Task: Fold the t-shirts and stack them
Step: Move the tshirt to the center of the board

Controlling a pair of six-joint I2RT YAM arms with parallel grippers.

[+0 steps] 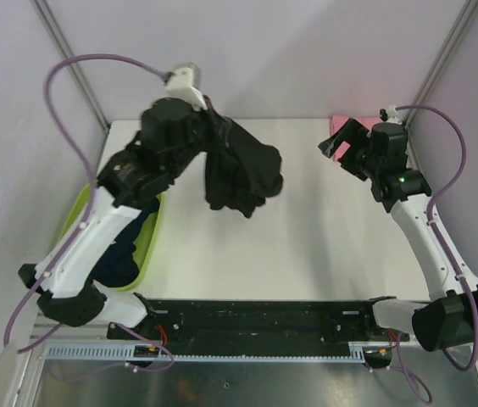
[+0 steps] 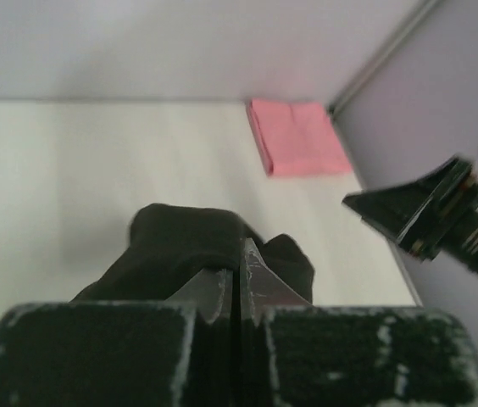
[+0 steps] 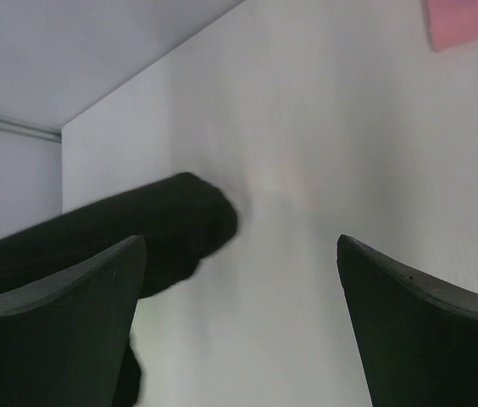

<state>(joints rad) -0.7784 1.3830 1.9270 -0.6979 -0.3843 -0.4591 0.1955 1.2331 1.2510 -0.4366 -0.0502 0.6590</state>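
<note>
Left gripper (image 2: 241, 275) clenched on black t-shirt (image 1: 241, 176); right gripper (image 3: 239, 244) spread wide.

The black shirt (image 1: 241, 174) at twelve o'clock over the table (image 1: 307, 246) is plain black wherever it shows. The table is white. At two o'clock the pink shirt (image 1: 338, 125) is one even pink. At eight o'clock the basin (image 1: 151, 242) is lime green, with dark navy cloth (image 1: 125, 254) in it. The left arm (image 1: 82, 250) and right arm (image 1: 432, 246) are white with black joints. The left gripper (image 2: 241, 275) is black, flecked whitish at its edges; the right gripper (image 3: 241, 242) is black too. A green light (image 1: 402, 178) glows on the right arm. The cables (image 1: 69, 76) are purple, the walls (image 1: 307, 51) pale lilac-grey
</note>
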